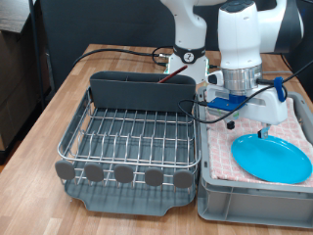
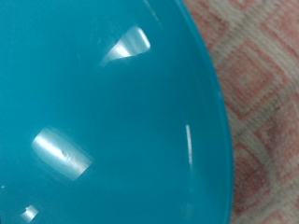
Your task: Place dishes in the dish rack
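Observation:
The round bright blue plate (image 1: 274, 157) lies on pink checked cloth in the grey crate (image 1: 245, 201) at the exterior view's right. My gripper (image 1: 261, 130) hangs over the plate's far edge, its fingertips at or just above the rim. The wrist view is filled by the plate (image 2: 103, 121) seen from very close, with cloth (image 2: 266, 84) beside it; no fingers show there. The dish rack (image 1: 127, 137), a dark grey tray with a silver wire grid and a tall back compartment, stands at the left with nothing on its grid. The white cup is out of view; the wooden spoon's handle shows in the rack's back compartment.
The rack and crate sit side by side on a wooden table (image 1: 59, 98). Black cables (image 1: 147, 54) run across the table behind the rack. The robot's white base (image 1: 188, 59) stands behind the rack's back compartment.

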